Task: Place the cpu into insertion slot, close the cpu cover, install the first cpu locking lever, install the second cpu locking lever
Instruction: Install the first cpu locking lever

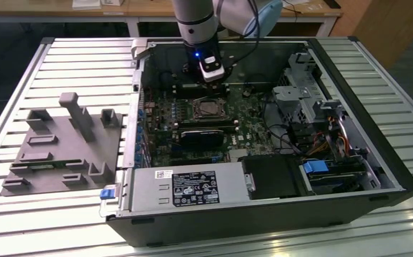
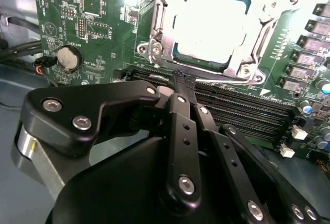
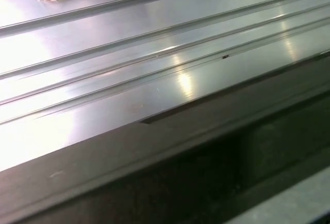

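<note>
The cpu (image 2: 209, 26) lies flat in the insertion slot (image 2: 154, 33) on the green motherboard, its dull silver top facing up. The cpu cover (image 2: 246, 54), a silvery frame, lies down around it with the chip showing through its window. My gripper (image 2: 180, 75) is shut, with its black fingertips together just beside the socket's near edge, over the memory slots (image 2: 242, 110). Whether they touch a lever I cannot tell. In the exterior view the gripper (image 1: 211, 80) hangs inside the open case just behind the socket with the cpu (image 1: 208, 108).
The case walls (image 1: 138, 69) surround the board. A black heatsink block (image 1: 200, 138), a grey power supply box (image 1: 188, 187) and the drive cage (image 1: 313, 101) crowd it. A grey fixture (image 1: 63, 144) lies on the slatted metal table (image 3: 154, 54) at the exterior view's left.
</note>
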`<state>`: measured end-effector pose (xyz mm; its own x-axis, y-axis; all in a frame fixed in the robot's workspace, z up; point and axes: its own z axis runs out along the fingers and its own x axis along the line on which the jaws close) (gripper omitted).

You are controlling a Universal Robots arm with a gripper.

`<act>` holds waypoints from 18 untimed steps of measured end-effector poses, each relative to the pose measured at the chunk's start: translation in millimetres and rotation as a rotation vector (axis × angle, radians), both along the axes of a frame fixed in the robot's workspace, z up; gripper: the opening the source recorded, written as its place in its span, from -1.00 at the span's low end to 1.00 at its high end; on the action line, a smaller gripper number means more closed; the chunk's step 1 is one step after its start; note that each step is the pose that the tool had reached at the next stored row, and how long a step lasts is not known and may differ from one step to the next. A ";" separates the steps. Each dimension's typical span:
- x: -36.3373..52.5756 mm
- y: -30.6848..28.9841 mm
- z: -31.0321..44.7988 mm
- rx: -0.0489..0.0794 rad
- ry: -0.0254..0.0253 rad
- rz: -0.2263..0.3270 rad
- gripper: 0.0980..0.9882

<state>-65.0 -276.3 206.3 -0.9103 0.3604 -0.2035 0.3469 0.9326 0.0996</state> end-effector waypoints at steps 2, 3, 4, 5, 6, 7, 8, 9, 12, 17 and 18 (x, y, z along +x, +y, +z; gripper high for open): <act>0.7 0.0 0.0 0.002 0.0001 0.011 -0.98; 0.9 0.0 0.0 0.003 0.0001 0.016 -0.98; 1.1 0.0 0.0 0.003 0.0000 0.020 -0.98; 1.2 -0.1 -0.1 0.004 0.0000 0.023 -0.98; 1.4 -0.2 0.0 0.005 0.0001 0.026 -0.98; 1.5 -0.3 0.0 0.008 0.0001 0.028 -0.98; 1.7 -0.3 0.0 0.010 0.0000 0.030 -0.98; 1.9 -0.4 -0.1 0.011 -0.0001 0.031 -0.98; 2.2 -1.1 -0.3 0.012 -0.0001 0.035 -0.98; 3.1 -1.9 -2.1 0.012 0.0000 0.039 -0.98; 3.5 -1.9 -2.8 0.012 0.0001 0.040 -0.98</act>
<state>-61.6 -278.2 203.6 -0.9240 0.3261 -0.1995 0.3095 0.9445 0.1105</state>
